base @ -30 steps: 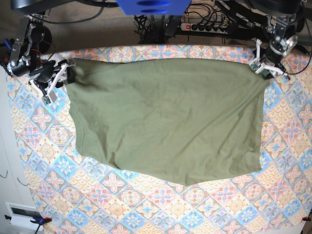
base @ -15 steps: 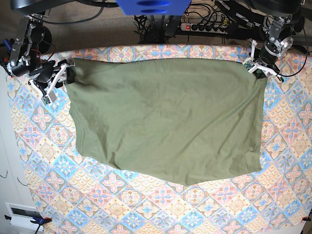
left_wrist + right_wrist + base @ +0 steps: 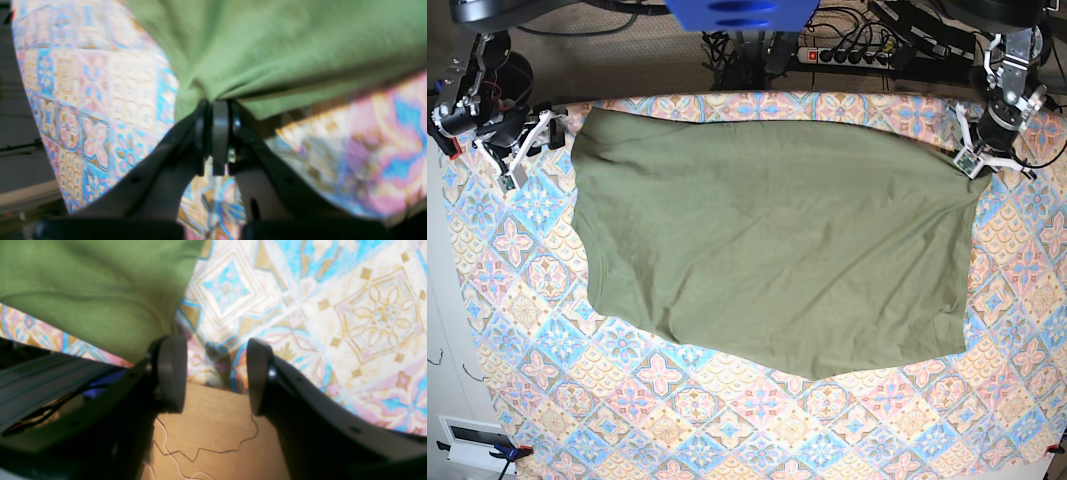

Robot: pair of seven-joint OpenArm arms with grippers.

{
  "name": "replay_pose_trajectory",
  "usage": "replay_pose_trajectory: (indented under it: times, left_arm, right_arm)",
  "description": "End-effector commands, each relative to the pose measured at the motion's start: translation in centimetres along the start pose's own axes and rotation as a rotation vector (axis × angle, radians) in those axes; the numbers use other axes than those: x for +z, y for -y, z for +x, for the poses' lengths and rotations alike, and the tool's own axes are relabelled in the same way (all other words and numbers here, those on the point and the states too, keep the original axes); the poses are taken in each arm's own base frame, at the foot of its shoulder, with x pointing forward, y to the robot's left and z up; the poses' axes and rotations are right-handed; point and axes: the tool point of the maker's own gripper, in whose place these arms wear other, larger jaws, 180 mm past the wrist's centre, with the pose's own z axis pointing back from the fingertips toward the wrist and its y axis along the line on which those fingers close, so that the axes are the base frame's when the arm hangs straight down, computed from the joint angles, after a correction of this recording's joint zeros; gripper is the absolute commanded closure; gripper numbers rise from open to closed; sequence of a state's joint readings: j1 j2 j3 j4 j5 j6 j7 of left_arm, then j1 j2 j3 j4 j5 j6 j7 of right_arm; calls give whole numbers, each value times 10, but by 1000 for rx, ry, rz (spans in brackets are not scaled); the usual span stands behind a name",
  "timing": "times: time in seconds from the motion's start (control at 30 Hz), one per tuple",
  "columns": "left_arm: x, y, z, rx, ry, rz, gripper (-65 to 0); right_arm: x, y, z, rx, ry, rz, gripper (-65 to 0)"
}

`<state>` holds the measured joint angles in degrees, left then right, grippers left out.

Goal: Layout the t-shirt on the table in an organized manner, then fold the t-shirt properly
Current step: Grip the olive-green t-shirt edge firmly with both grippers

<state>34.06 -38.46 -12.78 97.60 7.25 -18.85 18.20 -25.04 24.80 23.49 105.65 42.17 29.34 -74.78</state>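
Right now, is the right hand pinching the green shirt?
No. In the right wrist view the right hand is open with only patterned table between its fingers, the t-shirt beside it.

Beyond the far edge of the tabletop, a black power strip (image 3: pixel 852 55) lies on the floor with a red switch at its left end and several dark plugs and cables (image 3: pixel 727 45) bunched around it. A blue rounded part (image 3: pixel 740 13) hangs at the top centre of the base view (what it belongs to cannot be told). At the bottom left corner sits a white box (image 3: pixel 469 440) with a dark slot.
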Motion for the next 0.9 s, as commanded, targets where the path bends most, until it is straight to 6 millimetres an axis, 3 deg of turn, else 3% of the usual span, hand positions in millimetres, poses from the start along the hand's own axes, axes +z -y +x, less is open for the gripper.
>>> replay_pose_trajectory:
  times: [0.0, 0.3, 0.8, 0.87]
  left_arm:
    - [2, -13, 6, -2, 19, 29, 0]
    - [2, -11, 6, 14, 23, 23, 0]
    - [2, -10, 7, 17, 25, 21, 0]
    - [2, -10, 7, 17, 25, 21, 0]
  right_arm:
    - [8, 0, 14, 36, 39, -8, -279]
    - [-9, -41, 12, 93, 17, 93, -278]
    - [-19, -36, 1, 52, -17, 104, -278]
    - [-20, -34, 10, 50, 10, 102, -278]
